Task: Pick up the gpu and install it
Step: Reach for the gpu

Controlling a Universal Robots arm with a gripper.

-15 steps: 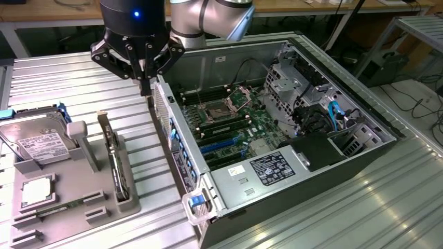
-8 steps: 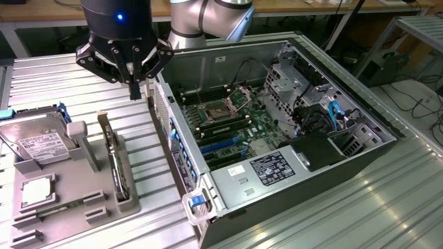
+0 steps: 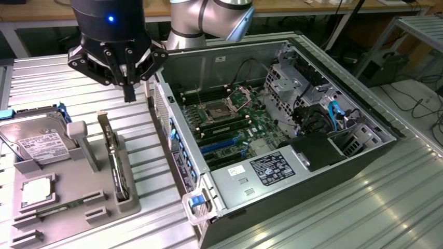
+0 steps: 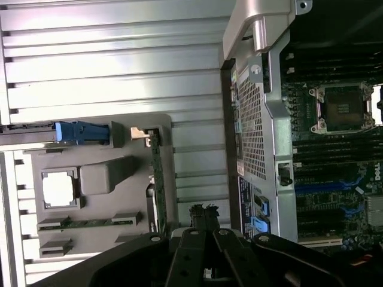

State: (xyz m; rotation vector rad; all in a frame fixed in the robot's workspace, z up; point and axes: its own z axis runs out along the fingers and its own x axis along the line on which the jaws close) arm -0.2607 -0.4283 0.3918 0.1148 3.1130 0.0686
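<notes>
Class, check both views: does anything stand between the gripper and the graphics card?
Nothing visible does. The shut gripper hangs above the table beside the computer case, and the graphics card stands on edge in its grey holder with its top edge uncovered.

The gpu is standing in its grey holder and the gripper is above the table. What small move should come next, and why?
Probably open the jaws. The gripper hangs shut and empty above the table, beside the gpu, which stands on edge in the grey holder; shut jaws cannot take the card's edge.
</notes>
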